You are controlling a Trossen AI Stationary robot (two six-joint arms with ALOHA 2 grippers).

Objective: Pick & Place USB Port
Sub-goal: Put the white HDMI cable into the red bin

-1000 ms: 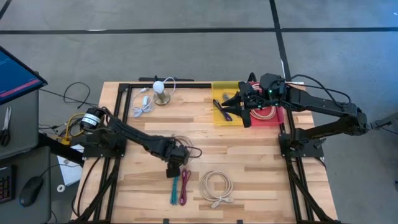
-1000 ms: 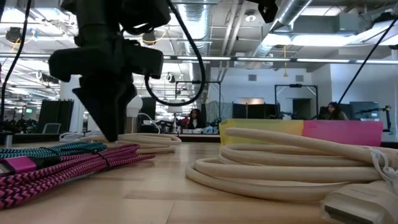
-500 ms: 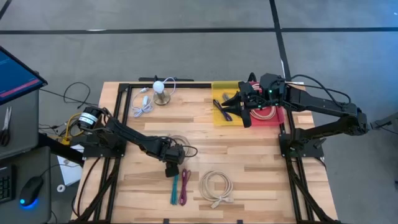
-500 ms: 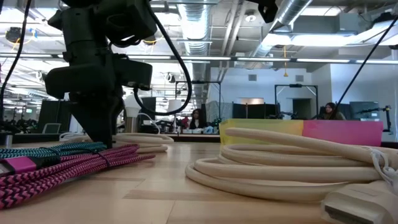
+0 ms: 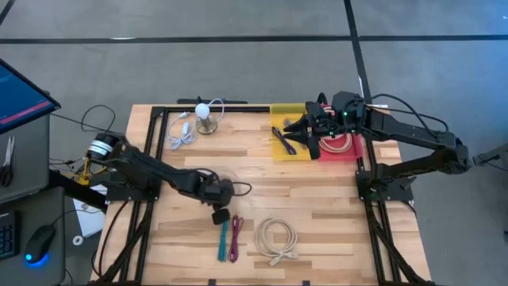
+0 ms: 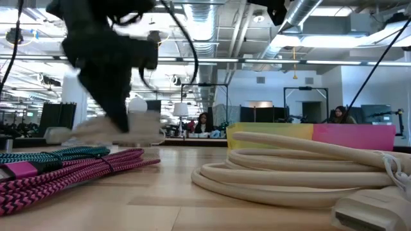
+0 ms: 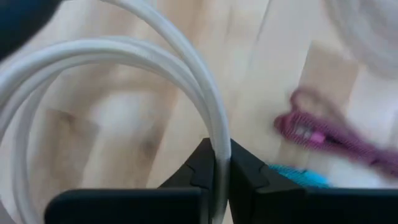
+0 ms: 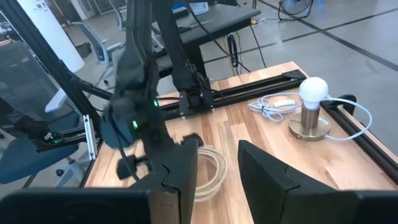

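The left gripper [image 7: 216, 177] has its jaws clamped on the white cable [image 7: 186, 74], lifted off the table [image 5: 333, 214] near centre; placing remains; the right gripper [image 8: 217, 165], jaws apart, waits over the bins [image 5: 279, 151] at one o'clock.

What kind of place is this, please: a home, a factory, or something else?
Most likely an open-plan robotics lab or workshop. Exposed ceiling ducts run overhead, office chairs stand around, and a wooden table on a black frame carries coiled cables for the two arms.

The left gripper [image 7: 214, 177] has closed on the white cable [image 7: 186, 68], lifting it.
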